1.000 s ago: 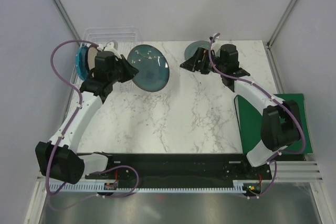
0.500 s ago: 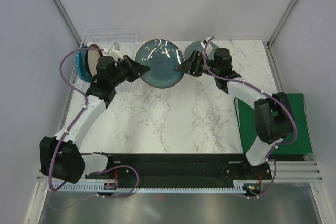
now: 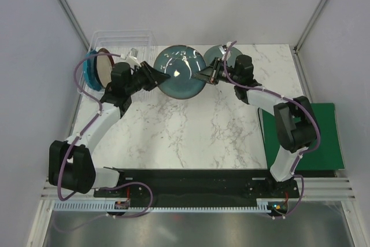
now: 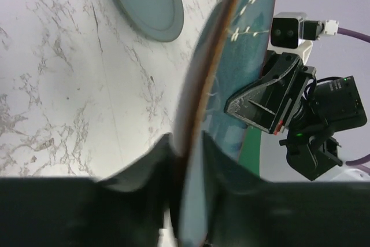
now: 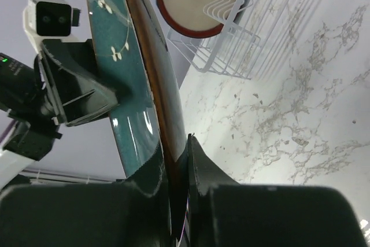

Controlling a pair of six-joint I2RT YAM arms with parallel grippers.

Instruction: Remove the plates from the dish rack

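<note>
Your teal plate [image 3: 180, 70] hangs tilted in the air over the back of the table [image 3: 191, 131], just right of the rack [image 3: 124, 39]. The left gripper [image 3: 155, 76] is opening to let go of its left rim and the right gripper [image 3: 203, 76] pinches the opposite rim, its fingers closed on both faces. You have a grey plate [image 3: 217, 54] lying flat on the table just behind the right gripper, and a cream plate [image 3: 104, 69] and a turquoise plate [image 3: 88, 69] standing in the rack.

You're looking at a robot lab test cell, not a real kitchen: blank grey panel walls [image 3: 191, 4], a metal frame post [image 3: 65, 4], a marble-look tabletop [image 3: 191, 131], and a slotted cable rail [image 3: 191, 207] along the near edge.
</note>
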